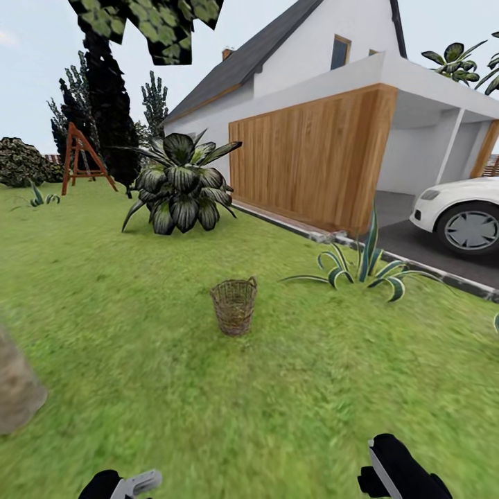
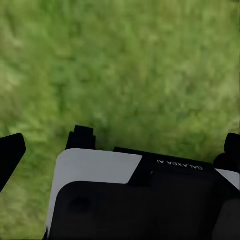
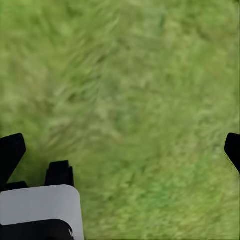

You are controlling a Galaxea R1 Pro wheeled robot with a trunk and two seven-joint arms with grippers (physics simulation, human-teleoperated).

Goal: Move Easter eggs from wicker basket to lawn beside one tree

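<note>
Wicker basket [image 1: 234,305] stands upright on the lawn [image 1: 138,333], well ahead of both arms, contents hidden. Left end effector [image 2: 120,145] and right end effector [image 3: 120,150] hang low at the head view's bottom edge, aimed at grass, fingers spread apart, gripping nothing.

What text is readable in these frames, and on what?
"GALAXEA AI": white lettering, shown upside down, on the black robot body part in the left wrist view.
No other text: no lettering can be seen on the house, the white car or the wicker basket.
</note>
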